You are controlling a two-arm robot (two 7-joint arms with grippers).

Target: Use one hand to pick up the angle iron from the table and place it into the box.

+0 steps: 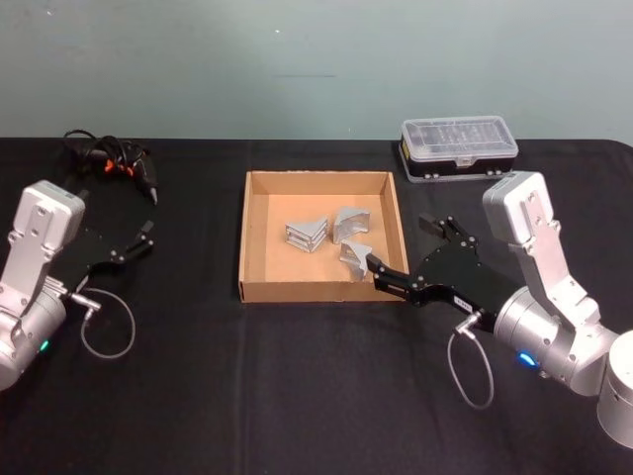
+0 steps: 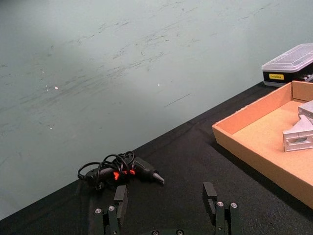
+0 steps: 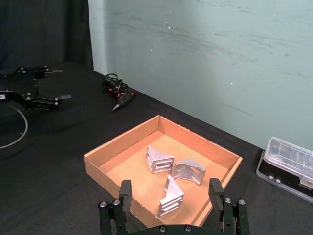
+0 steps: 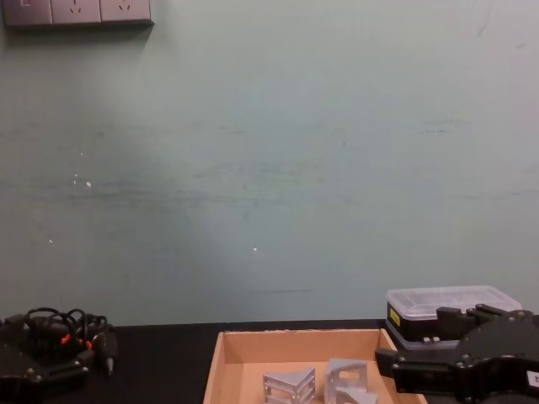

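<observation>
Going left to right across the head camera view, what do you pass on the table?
Left gripper → black and orange tool → box holding three angle irons → right gripper reaching over the box's right wall; the plastic case sits farther back.

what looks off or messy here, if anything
Nothing stands out. Three angle irons lie loose inside the box, none spilled. The right gripper hovers over its near edge, jaws open and empty.
</observation>
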